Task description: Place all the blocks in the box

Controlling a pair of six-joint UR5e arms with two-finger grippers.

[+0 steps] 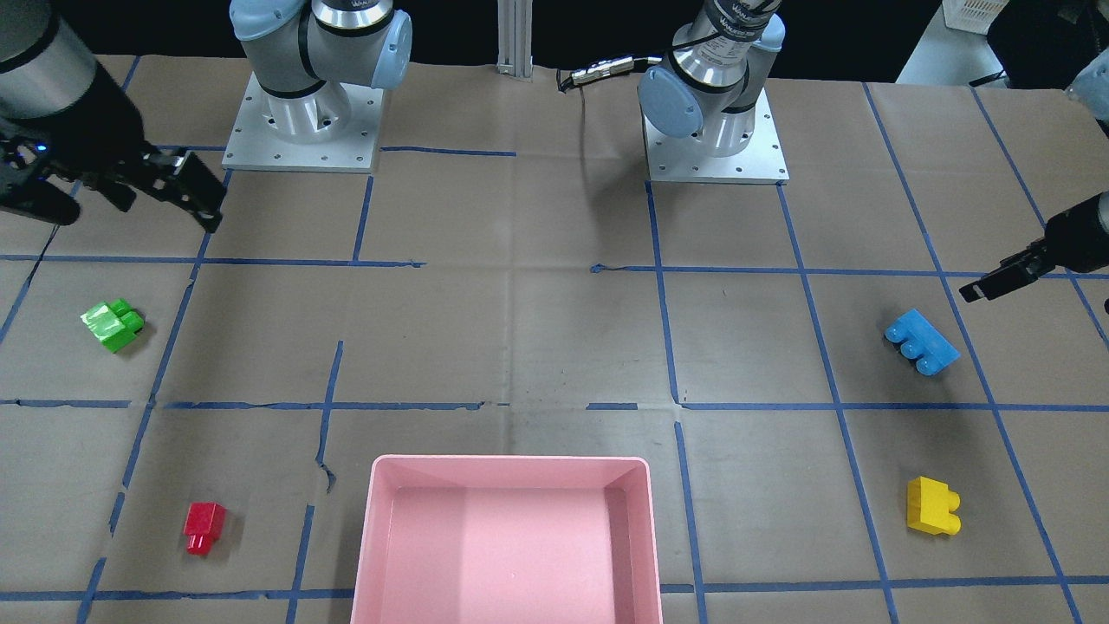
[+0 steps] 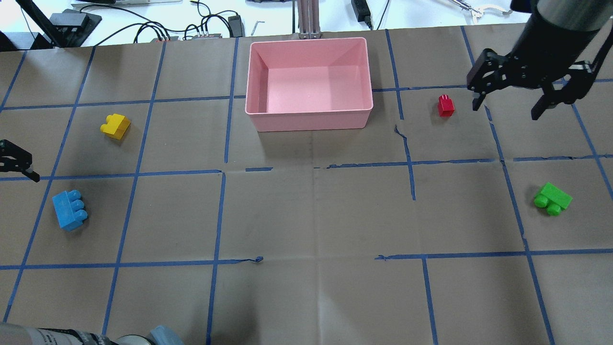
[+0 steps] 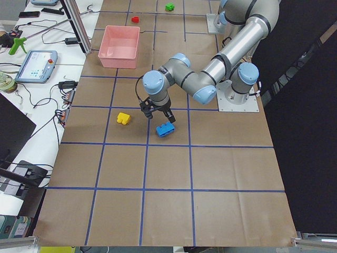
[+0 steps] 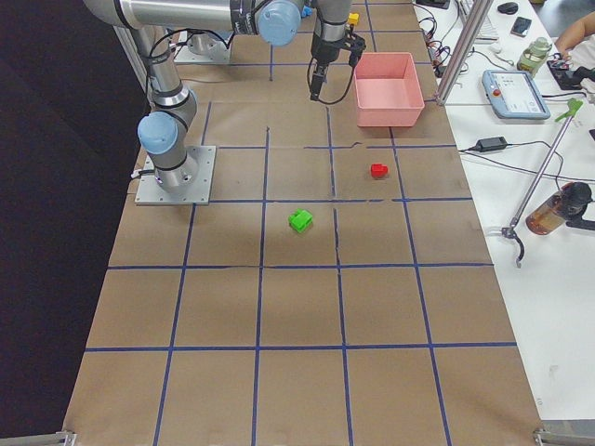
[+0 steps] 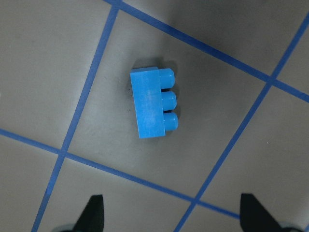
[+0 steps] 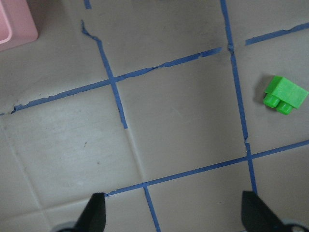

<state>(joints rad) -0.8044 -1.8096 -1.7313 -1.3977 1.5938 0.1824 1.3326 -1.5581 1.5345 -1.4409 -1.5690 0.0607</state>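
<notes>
The left hand hangs over the desk with its fingers spread wide and nothing between them. The light-blue three-stud block lies on its side just ahead of the fingertips, roughly centred between them. In the overhead view this block sits near the left hand, on the robot's side of it. The yellow two-stud block lies farther out, toward the pink box.

The right hand is also released and empty, its fingers well apart. The small red block lies well away from it, out of its wrist view. The green two-stud block lies off to the right of its wrist view, well ahead of the fingertips. All four blocks rest on the desk outside the box.
</notes>
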